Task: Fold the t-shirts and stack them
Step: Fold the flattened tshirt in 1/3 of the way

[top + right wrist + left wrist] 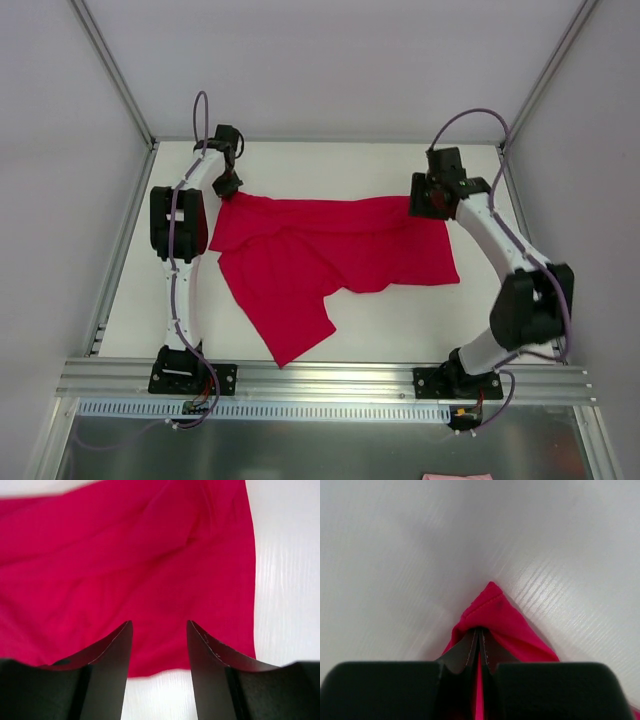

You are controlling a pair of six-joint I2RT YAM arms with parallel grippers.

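Crimson t-shirt [330, 262] lies rumpled at table [400, 325] centre. Left gripper [479, 632], at 10 o'clock, is clamped tight on a hemmed corner. Right gripper [159, 630], at 2 o'clock, stands parted over the fabric, gripping nothing.

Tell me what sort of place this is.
Most likely a robot lab test cell, not a home or shop: a white table boxed in by plain panel walls, an aluminium rail carrying the left arm and right arm, and one red t-shirt as the workpiece.
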